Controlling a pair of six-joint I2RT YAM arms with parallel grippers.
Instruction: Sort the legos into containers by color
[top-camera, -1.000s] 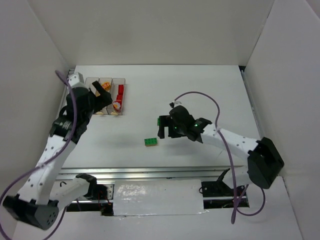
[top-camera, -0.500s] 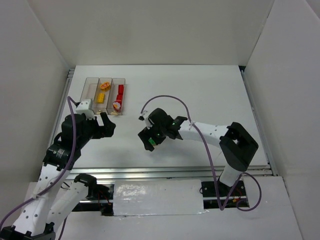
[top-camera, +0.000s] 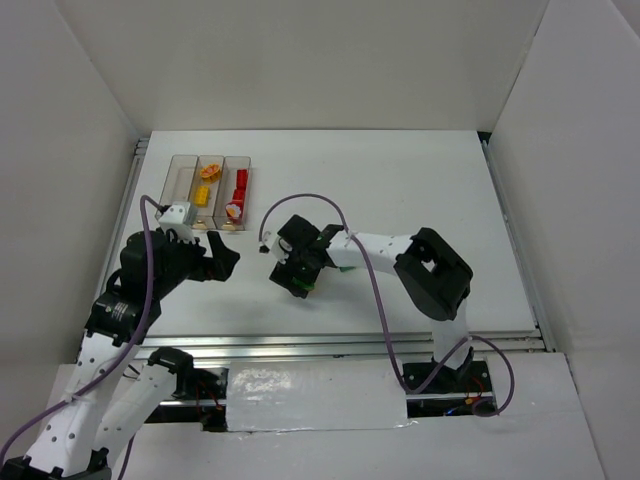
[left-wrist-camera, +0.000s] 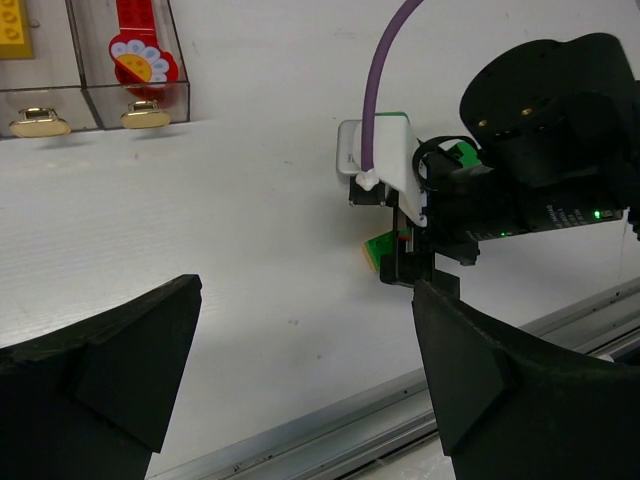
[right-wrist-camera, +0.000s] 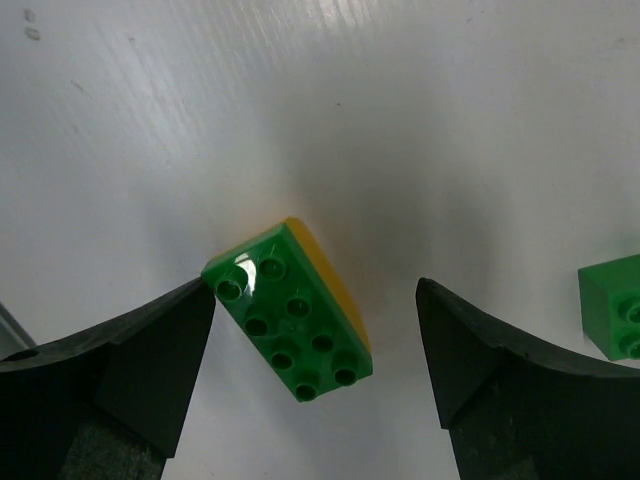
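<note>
Right wrist: R gripper (right-wrist-camera: 315, 287) spread astride green lego (right-wrist-camera: 290, 312), not pinching yet; L gripper (left-wrist-camera: 305, 288) spread wide.

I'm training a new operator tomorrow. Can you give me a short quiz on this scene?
1. True or false: the right gripper is shut on the green brick below it.
2. In the overhead view, which of the bins holds the red bricks? A left, B middle, C right.
3. How many green bricks does the right wrist view show?
Key: 1 false, jaws open; 2 C; 3 two, a second green brick at the edge.
</note>
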